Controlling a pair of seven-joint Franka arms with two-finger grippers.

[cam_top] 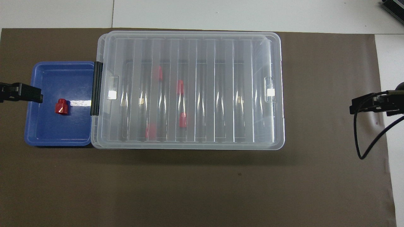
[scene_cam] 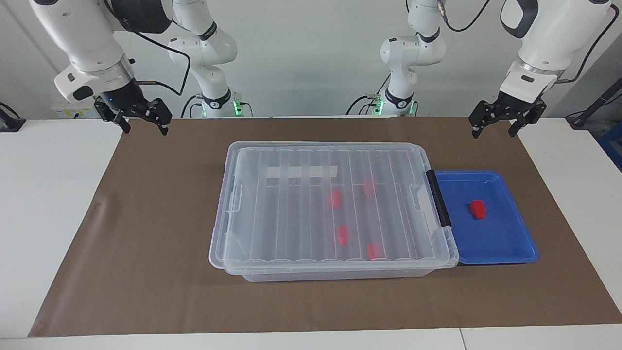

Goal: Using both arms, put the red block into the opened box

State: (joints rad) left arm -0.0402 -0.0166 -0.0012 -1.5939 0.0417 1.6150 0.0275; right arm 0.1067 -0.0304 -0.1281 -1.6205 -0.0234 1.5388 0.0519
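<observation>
The left gripper (scene_cam: 500, 125) hangs in the air with its fingers spread wide and nothing between them, over the brown mat (scene_cam: 146, 233) at the left arm's end of the table. Below it, and about as far from the robots, lies the blue tray (scene_cam: 515, 243), and in the tray sits the red block (scene_cam: 477, 209), well apart from the gripper. The tray touches the black-handled end of the box (scene_cam: 335, 270), whose clear ribbed lid (scene_cam: 291, 204) is on; four more red blocks (scene_cam: 343, 235) show through it. The right gripper (scene_cam: 141, 119) also hangs wide and empty, over the mat at the right arm's end, well apart from the box, which lies between the two grippers and about as far from the robots as both.
</observation>
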